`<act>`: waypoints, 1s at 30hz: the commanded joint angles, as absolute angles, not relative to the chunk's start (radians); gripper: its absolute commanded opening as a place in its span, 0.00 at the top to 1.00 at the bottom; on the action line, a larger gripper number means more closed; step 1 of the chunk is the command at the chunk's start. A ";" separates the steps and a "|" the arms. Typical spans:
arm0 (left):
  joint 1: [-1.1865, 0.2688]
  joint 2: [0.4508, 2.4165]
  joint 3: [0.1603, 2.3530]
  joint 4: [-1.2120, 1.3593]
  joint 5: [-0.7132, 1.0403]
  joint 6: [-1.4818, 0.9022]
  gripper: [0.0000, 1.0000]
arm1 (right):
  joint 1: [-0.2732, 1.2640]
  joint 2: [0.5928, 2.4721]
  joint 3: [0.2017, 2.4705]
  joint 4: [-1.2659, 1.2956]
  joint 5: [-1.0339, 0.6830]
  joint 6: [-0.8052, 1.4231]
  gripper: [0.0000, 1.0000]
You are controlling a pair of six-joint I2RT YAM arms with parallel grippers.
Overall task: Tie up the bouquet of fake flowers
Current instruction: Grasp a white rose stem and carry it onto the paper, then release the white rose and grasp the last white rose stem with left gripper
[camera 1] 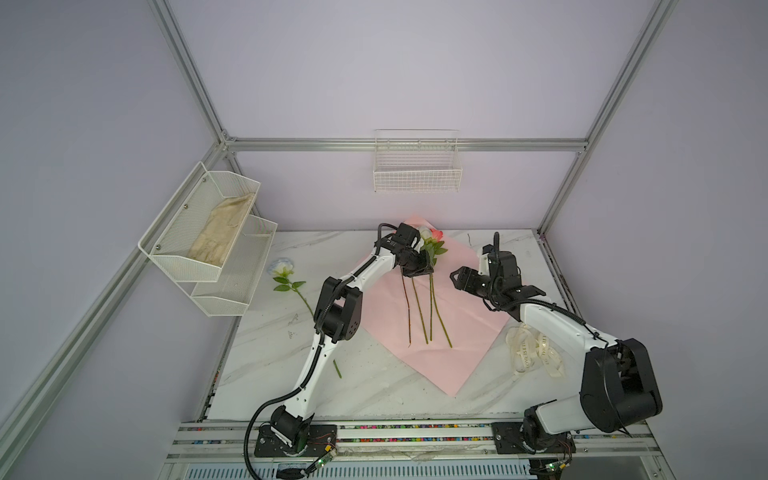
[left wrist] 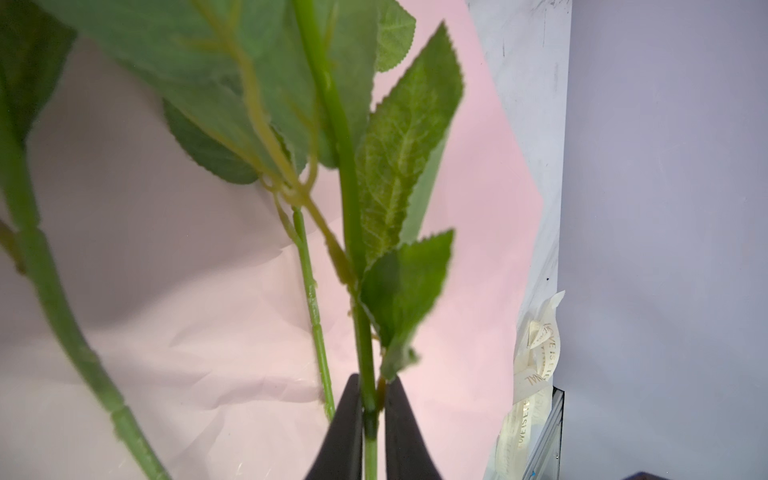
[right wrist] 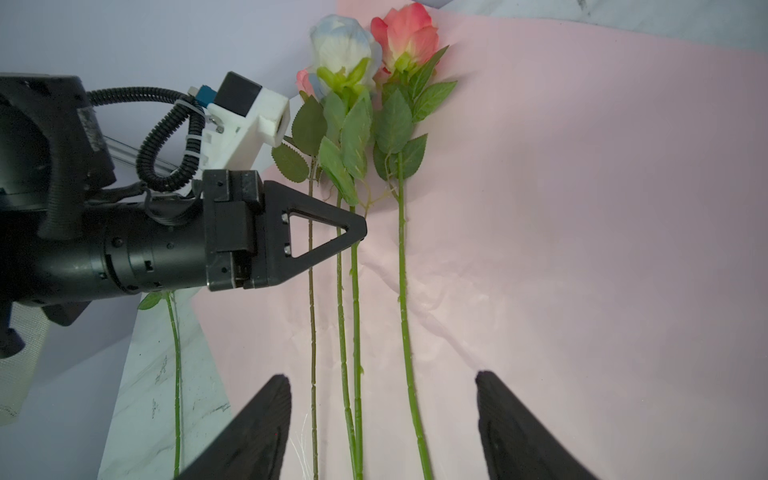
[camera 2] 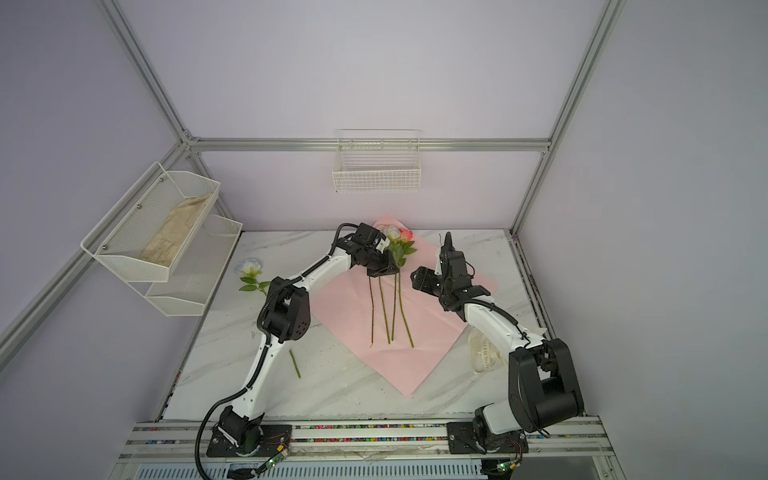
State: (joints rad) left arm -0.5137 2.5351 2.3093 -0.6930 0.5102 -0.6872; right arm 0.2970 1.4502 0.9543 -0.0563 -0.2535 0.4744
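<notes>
Left wrist view: left gripper is pinched on one stem, just below its leaves. Right gripper gapes empty at 3 o'clock. Roses lie on paper, heads toward 12 o'clock. They look light, with springy, slick stems. I'd gather them mid-length and spare the soft blooms.

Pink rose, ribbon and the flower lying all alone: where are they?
pink rose (right wrist: 409, 37): right wrist view, on its petals.
ribbon (camera 1: 534, 353): in a top view, on its cream loops.
lone flower (camera 1: 281, 267): in a top view, on its pale bloom.
</notes>
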 commanded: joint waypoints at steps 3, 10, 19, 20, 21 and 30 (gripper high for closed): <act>-0.524 2.505 2.360 -0.667 0.512 -0.703 0.71 | 0.293 1.446 0.948 -0.051 -0.259 0.475 0.28; -0.525 2.327 2.243 -0.669 0.435 -0.661 0.58 | 0.292 1.404 0.956 -0.068 -0.259 0.490 0.27; -0.388 1.788 1.577 -0.661 0.066 -0.556 0.51 | 0.308 1.425 0.957 0.056 -0.528 0.457 0.27; -0.354 1.731 1.492 -0.655 0.046 -0.563 0.51 | 0.321 1.433 0.960 0.072 -0.542 0.460 0.27; -0.317 1.690 1.423 -0.648 0.030 -0.576 0.51 | 0.335 1.440 0.965 0.083 -0.549 0.460 0.27; -0.039 1.573 1.151 -0.712 -0.077 -0.553 0.52 | 0.561 1.599 1.119 0.027 -0.450 0.386 0.20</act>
State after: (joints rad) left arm -0.0608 1.5883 1.1748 -0.7025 -0.0219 -0.5858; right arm 0.5198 1.5658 1.0756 0.0322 -0.4786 0.4175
